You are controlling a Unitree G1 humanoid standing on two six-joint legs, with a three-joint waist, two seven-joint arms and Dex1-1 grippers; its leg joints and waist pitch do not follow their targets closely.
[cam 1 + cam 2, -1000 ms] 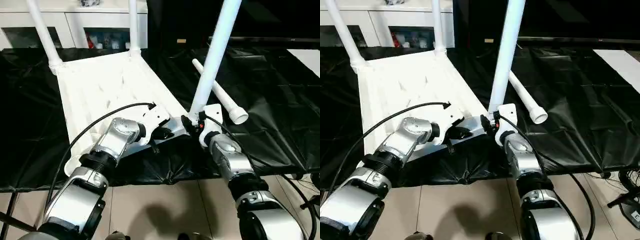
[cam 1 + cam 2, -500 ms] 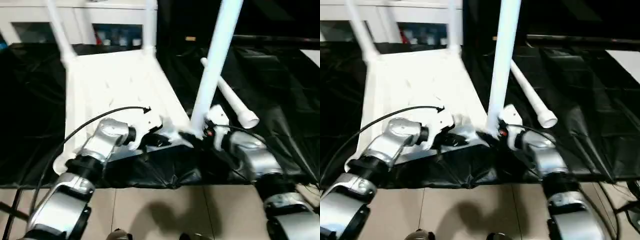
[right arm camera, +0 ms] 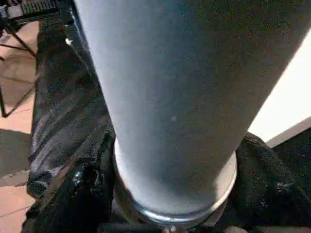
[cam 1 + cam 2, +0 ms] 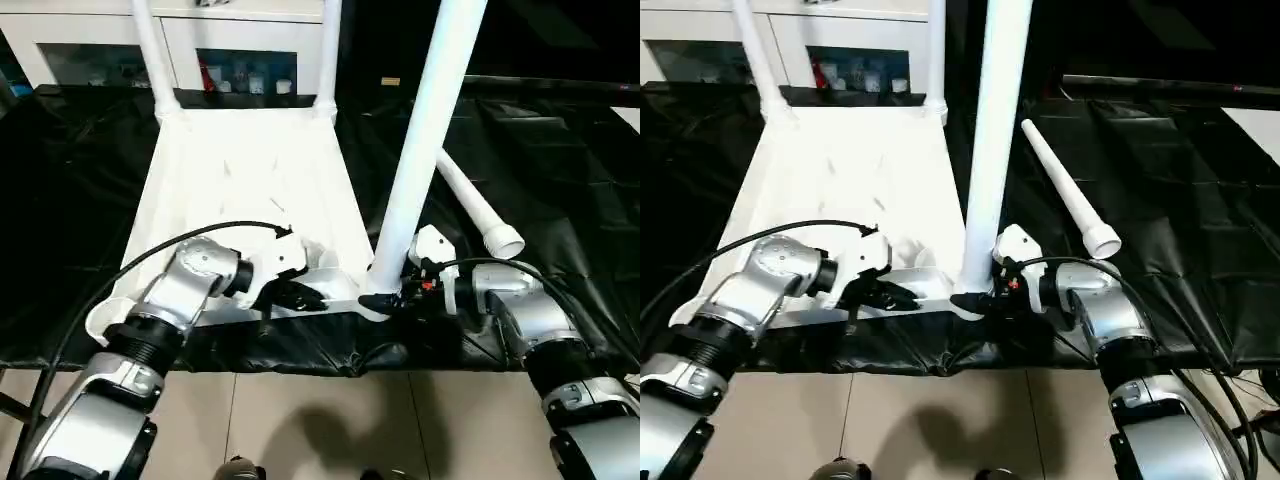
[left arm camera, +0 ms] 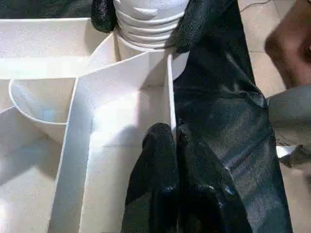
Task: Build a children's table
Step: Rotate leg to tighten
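The white tabletop (image 4: pixel 250 170) lies ribbed side up on a black sheet. Two white legs (image 4: pixel 150 50) (image 4: pixel 328 50) stand in its far corner sockets. A third leg (image 4: pixel 425 130) rises, slightly tilted, from the near right corner socket (image 5: pixel 146 53). My right gripper (image 4: pixel 385 298) is shut on this leg's base, with a black finger (image 5: pixel 103 14) on either side of it. My left gripper (image 4: pixel 305 297) is shut on the thin near rim of the tabletop (image 5: pixel 170 97), just left of that socket. A fourth leg (image 4: pixel 475 205) lies loose on the sheet to the right.
The black sheet (image 4: pixel 560 150) covers the low work surface, and tiled floor (image 4: pixel 300 420) lies in front of it. A white cabinet with glass doors (image 4: pixel 90 60) stands behind. A black cable (image 4: pixel 150 260) loops over my left forearm.
The camera has shifted and tilted. My right forearm has swung out to the right of the leg's base. The left gripper stays pinched on the rim.
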